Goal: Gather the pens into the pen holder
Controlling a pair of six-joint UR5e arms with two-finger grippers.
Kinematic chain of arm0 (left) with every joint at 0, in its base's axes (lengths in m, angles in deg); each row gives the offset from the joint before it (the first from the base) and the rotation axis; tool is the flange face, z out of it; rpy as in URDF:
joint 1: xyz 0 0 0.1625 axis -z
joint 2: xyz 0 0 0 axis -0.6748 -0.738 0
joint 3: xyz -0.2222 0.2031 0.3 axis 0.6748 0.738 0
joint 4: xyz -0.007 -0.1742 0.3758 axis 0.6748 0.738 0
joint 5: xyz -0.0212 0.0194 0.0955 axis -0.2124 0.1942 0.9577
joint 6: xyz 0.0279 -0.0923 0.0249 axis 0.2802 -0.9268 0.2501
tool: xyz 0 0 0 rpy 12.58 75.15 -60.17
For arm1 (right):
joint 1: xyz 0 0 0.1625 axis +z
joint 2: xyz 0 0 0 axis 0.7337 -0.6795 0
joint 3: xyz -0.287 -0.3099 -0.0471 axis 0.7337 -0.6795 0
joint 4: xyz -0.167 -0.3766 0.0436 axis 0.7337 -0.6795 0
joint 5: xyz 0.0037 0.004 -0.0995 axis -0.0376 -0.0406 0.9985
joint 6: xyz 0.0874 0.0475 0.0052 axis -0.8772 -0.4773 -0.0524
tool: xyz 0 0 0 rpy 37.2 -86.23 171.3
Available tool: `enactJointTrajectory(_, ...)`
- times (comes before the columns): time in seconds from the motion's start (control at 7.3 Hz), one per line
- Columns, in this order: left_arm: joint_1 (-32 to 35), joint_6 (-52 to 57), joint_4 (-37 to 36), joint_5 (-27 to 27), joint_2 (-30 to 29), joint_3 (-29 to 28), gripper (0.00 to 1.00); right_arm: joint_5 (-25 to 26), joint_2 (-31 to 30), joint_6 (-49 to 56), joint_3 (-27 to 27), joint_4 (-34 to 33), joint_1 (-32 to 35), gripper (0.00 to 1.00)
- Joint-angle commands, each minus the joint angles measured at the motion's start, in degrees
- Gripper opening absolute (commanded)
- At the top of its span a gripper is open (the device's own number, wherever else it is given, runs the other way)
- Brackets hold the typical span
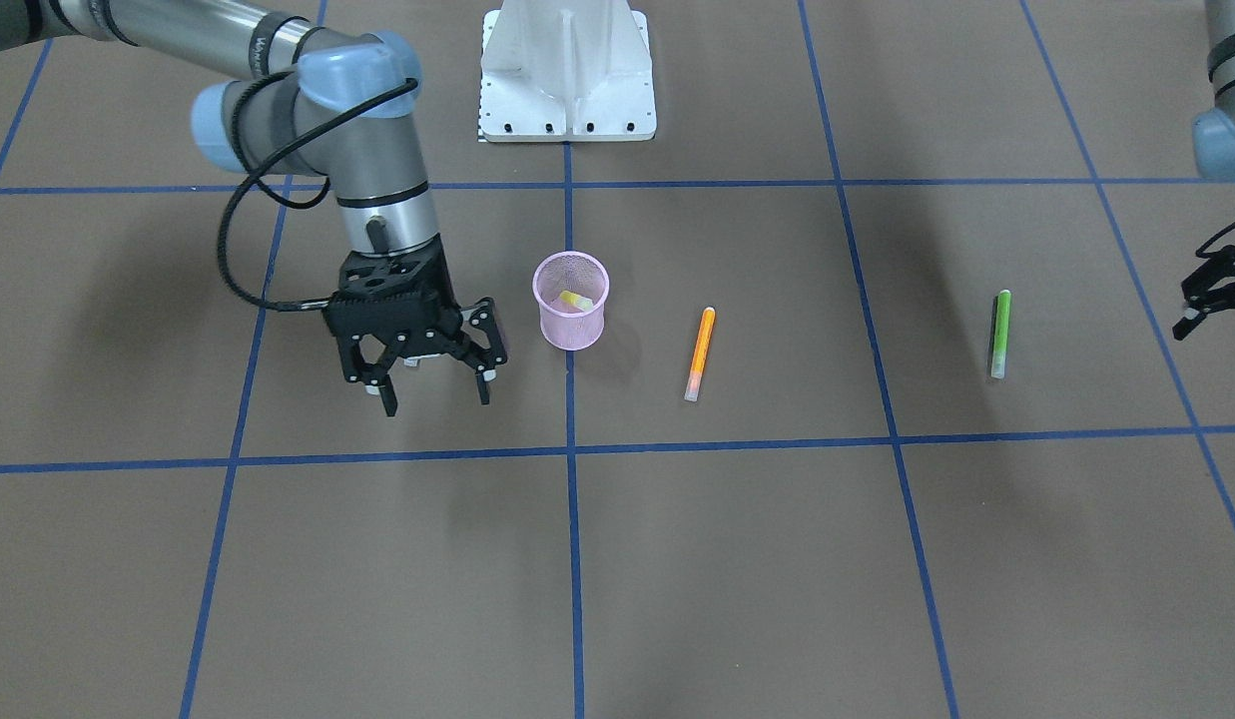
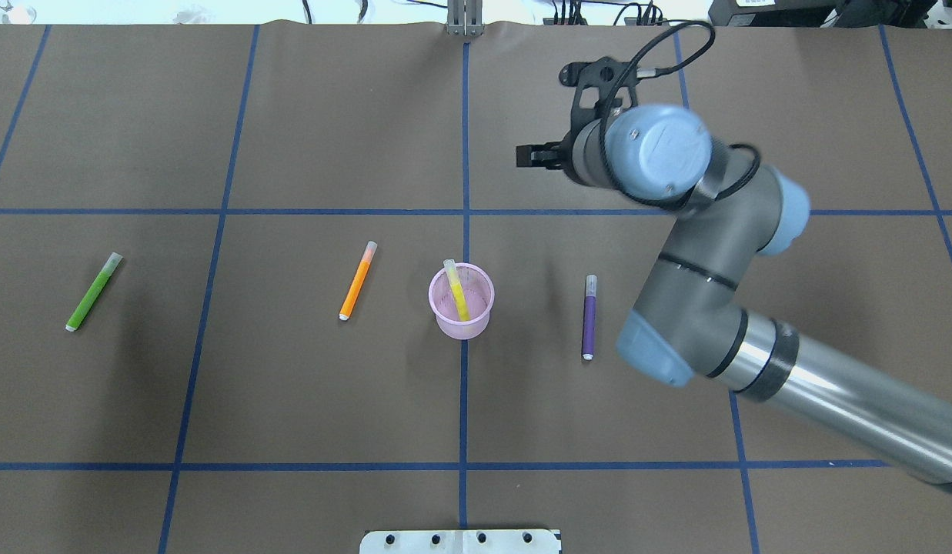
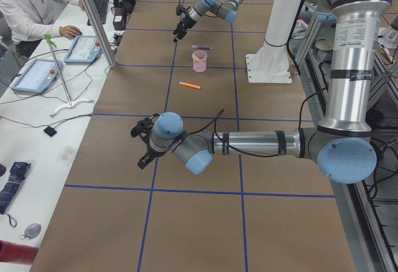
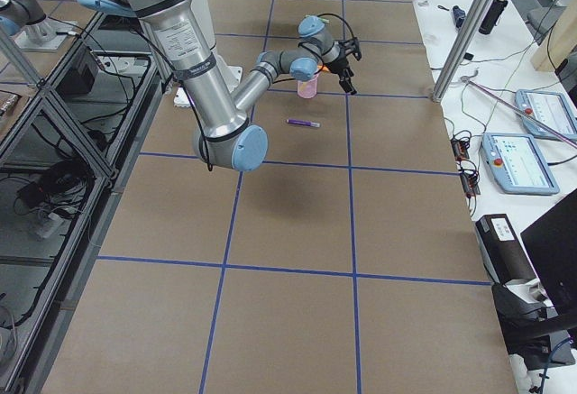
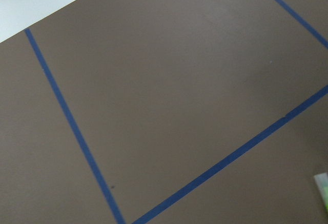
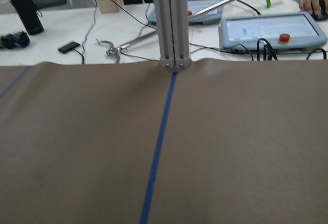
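Observation:
The pink mesh pen holder (image 1: 571, 318) stands near the table's middle with a yellow pen (image 1: 576, 299) leaning inside it; both also show in the overhead view, the holder (image 2: 476, 323) and the yellow pen (image 2: 455, 290). An orange pen (image 1: 700, 353) lies beside the holder, and a green pen (image 1: 999, 334) lies further out on my left side. A purple pen (image 2: 589, 317) lies on the holder's other side. My right gripper (image 1: 436, 399) is open and empty above the table beside the holder. My left gripper (image 1: 1211, 295) hangs at the frame's edge past the green pen and looks open and empty.
The white robot base (image 1: 567, 75) stands at the table's near-robot edge. Blue tape lines cross the brown table (image 1: 777, 559). A metal post (image 6: 171, 21), tablets and cables are beyond the far edge. The green pen's cap (image 5: 323, 190) shows in the left wrist view.

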Motion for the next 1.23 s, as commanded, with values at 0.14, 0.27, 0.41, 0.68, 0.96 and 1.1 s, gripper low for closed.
enactJointTrajectory(0.14, -13.13, -12.24, 3.21, 10.64, -0.35, -0.31, 1.00, -23.99, -7.04, 13.99, 5.14, -6.64, 15.52, 0.99)
enactJointTrajectory(0.27, -16.74, -14.19, 3.38, 13.12, -0.44, -0.22, 1.00, -28.22, -10.29, 19.88, 6.02, -6.64, 19.91, 0.99)
enactJointTrajectory(0.41, -18.52, -15.08, 3.38, 13.49, -0.44, -0.31, 1.00, -29.74, -12.41, 23.59, 6.20, -6.56, 22.22, 0.99)
enactJointTrajectory(0.68, -19.68, -14.91, 3.20, 13.59, -0.53, -0.48, 0.80, -29.76, -12.61, 24.16, 6.20, -6.56, 22.68, 0.99)
enactJointTrajectory(0.96, -20.03, -14.74, 3.12, 13.50, -0.62, -1.18, 0.72, -29.59, -12.70, 24.16, 6.12, -6.56, 22.59, 0.99)
enactJointTrajectory(1.1, -20.99, -15.00, 3.20, 13.50, -0.96, -1.36, 0.72, -29.41, -12.70, 24.16, 6.12, -6.56, 22.59, 0.99)
